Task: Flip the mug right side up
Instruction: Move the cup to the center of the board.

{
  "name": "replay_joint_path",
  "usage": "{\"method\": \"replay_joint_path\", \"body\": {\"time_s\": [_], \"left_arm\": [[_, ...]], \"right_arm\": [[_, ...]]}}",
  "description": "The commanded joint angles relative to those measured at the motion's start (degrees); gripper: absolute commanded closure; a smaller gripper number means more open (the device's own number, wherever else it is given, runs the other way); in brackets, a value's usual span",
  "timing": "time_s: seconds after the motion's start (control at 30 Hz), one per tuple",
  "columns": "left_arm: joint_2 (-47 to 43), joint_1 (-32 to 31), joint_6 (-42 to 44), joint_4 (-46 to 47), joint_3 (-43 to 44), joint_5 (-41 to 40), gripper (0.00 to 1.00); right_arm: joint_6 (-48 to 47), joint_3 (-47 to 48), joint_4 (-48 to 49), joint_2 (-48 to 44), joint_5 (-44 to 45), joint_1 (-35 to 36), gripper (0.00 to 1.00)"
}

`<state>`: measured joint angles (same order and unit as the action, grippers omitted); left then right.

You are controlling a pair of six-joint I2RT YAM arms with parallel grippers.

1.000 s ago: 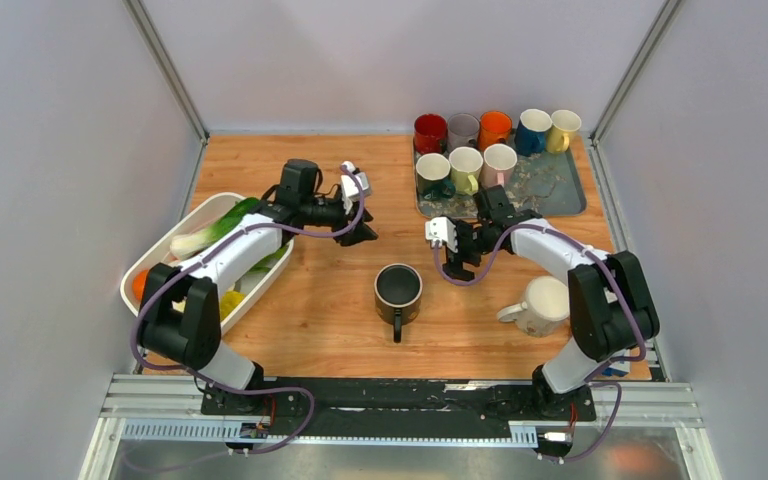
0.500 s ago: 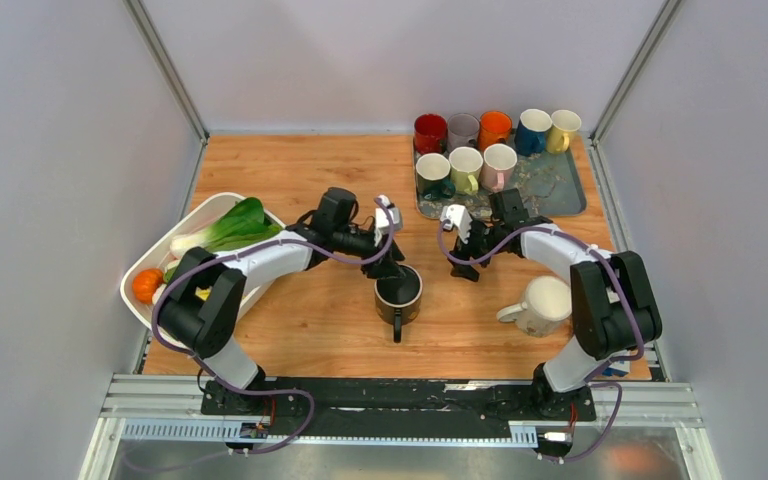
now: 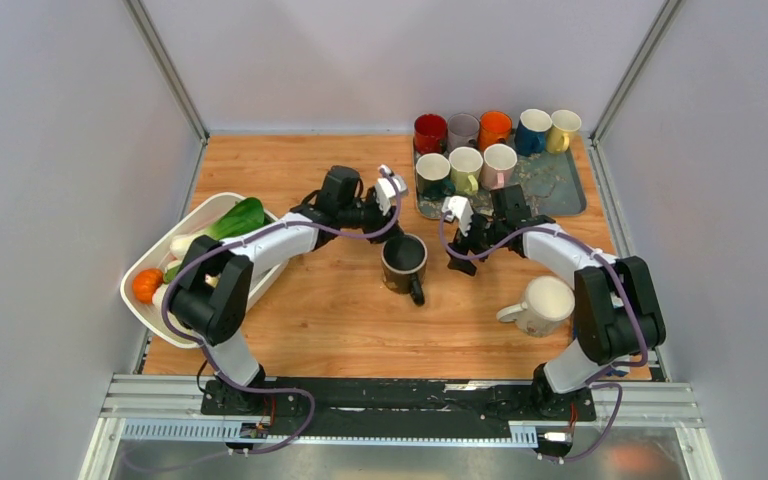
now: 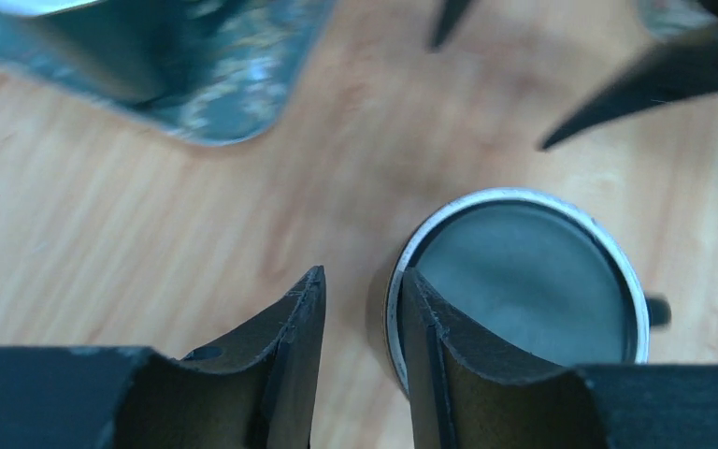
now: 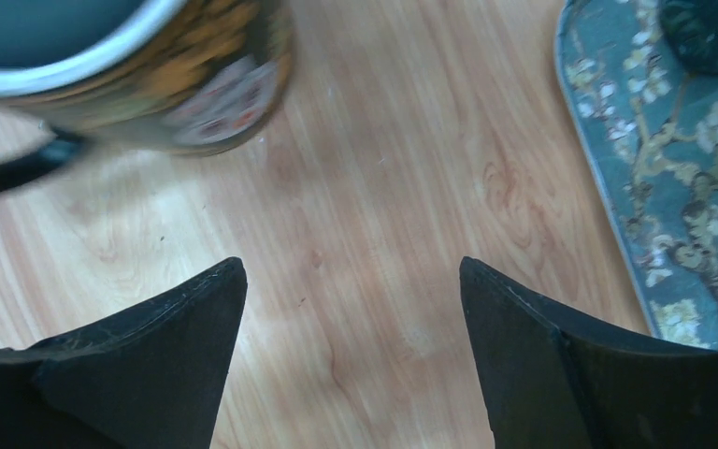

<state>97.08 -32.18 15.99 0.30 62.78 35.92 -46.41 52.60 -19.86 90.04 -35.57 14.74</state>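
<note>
The black mug (image 3: pixel 403 265) stands near the middle of the table (image 3: pixel 300 320), and its handle points to the near right. In the overhead view it seems to lean a little, with its round face turned up and slightly to the far side. In the left wrist view this face is a grey disc with a pale rim (whether it is the mouth or the hollow underside cannot be told from these pictures).

The left gripper (image 3: pixel 396 232) is at the far-left edge of the mug. Its fingers (image 4: pixel 430 374) are half closed, one over the rim and one outside the wall. It cannot be told whether they already pinch the wall or only stand astride it. The right gripper (image 3: pixel 465 252) hangs just to the right of the mug, released and wide, with only bare wood between its fingertips. The tray (image 3: pixel 560 195) of coloured mugs lies at the far right, and a cream mug (image 3: pixel 545 303) stands at the near right.

The step in hand seems to be the taking of the mug by its rim, the beginning of the turn. The next move probably calls for a turn of the mug on the wood, until its handle reaches the right gripper, which then takes it. The handle should swing toward the right gripper, which is close.
</note>
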Motion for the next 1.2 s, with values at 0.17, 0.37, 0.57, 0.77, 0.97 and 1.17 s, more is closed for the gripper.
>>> {"method": "replay_joint_path", "body": {"time_s": [0.17,0.37,0.57,0.77,0.97,1.17], "left_arm": [[1.69,9.4,-7.91,2.15,3.32,-15.77,0.56],[1.15,9.73,-10.09,5.23,2.85,-10.26,0.52],[2.36,9.69,-9.87,4.57,3.46,-10.52,0.52],[-2.1,9.95,-1.29,-0.83,1.04,-10.27,0.52],[-6.48,11.22,9.01,-7.66,-1.29,-13.39,0.53],[-8.83,14.44,9.58,-7.69,0.83,-17.14,0.5]], "right_arm": [[5.05,9.33,4.39,3.12,-4.28,-0.05,0.11],[0.03,11.77,4.28,5.64,-6.88,3.13,0.09],[-2.37,19.69,4.28,11.13,-6.32,4.77,0.09],[-5.45,27.89,4.21,17.05,-6.56,5.23,0.09],[-14.59,36.6,-2.17,24.1,-9.24,6.83,0.08],[-17.64,41.22,-4.26,29.26,-10.43,8.74,0.08]]}}
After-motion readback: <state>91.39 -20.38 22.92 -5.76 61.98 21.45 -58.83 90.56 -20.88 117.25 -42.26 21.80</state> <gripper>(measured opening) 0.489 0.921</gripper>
